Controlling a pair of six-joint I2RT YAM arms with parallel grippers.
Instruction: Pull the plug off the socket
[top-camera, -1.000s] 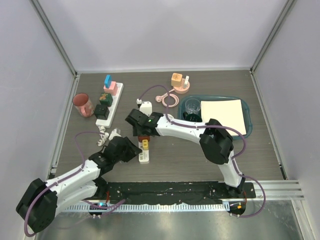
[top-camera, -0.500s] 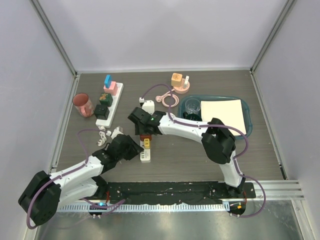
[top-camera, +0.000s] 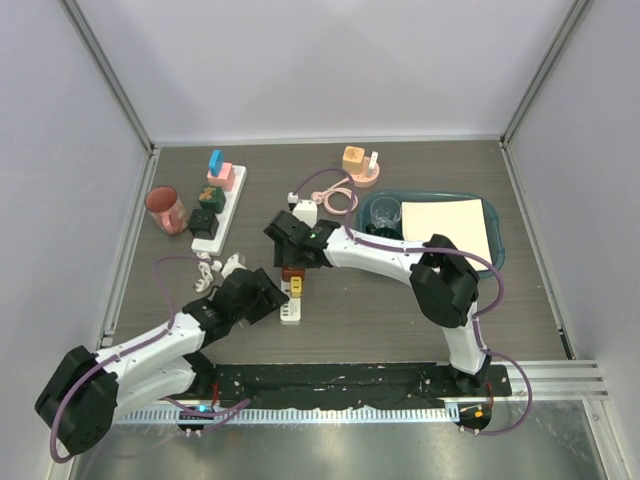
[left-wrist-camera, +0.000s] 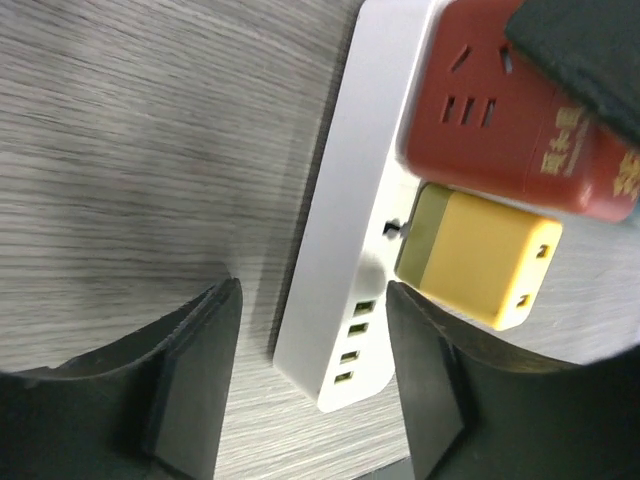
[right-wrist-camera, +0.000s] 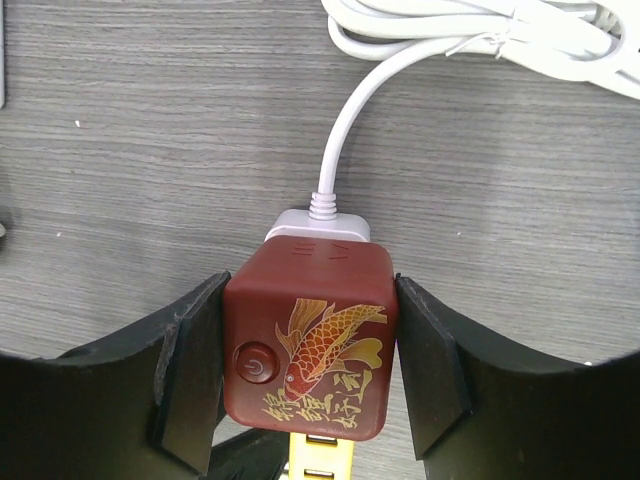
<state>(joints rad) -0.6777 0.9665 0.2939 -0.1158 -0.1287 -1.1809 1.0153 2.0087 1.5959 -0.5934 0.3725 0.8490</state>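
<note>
Between the spread jaws of the left pincer (left-wrist-camera: 310, 292) lies the near end of a white power strip (left-wrist-camera: 335, 200), with neither finger touching it. Just beyond that pincer a yellow cube adapter (left-wrist-camera: 480, 255) sits in the strip. Beyond it again is the red cube plug (right-wrist-camera: 310, 350), printed with a carp, apparently seated in its socket and clamped by the right pincer (right-wrist-camera: 312, 345) on its two flat flanks. Past the right pincer a white cord (right-wrist-camera: 345, 130) runs off across the bench (right-wrist-camera: 120, 120). Hard, light and glossy, the plug looks likely to slip unless squeezed squarely on those flanks. Its pins probably bite tightly, so the lightweight strip may lift with it unless pinned down.
</note>
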